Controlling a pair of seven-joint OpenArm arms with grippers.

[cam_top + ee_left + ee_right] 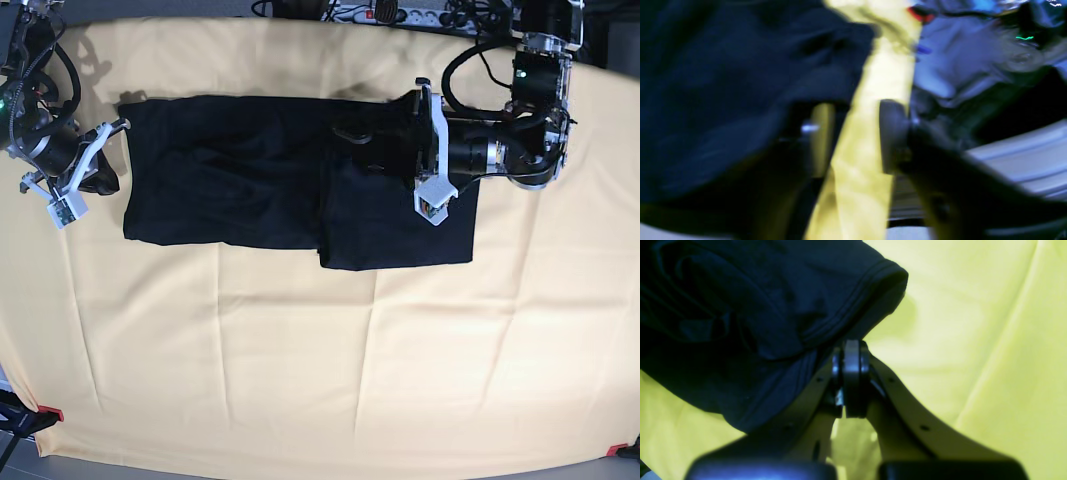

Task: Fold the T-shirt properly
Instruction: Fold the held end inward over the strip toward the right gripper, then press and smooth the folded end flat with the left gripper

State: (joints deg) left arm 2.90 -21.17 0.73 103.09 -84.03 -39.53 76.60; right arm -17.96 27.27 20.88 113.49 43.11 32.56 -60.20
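Right fingers (pixel 851 380) shut and empty beside T-shirt (pixel 230 170), left fingers (pixel 853 136) parted over it.

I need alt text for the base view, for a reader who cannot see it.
A black T-shirt, partly folded, lies on a yellow cloth. The left gripper is over its right part, and the right gripper is at its left edge.

Plain black T-shirt (pixel 260 185), without visible pattern, lay on a pale yellow cloth (pixel 330 370) that appeared brighter yellow-green in both wrist views. Arm housings were black and silver; red tabs (pixel 50 413) marked the cloth's near corners.
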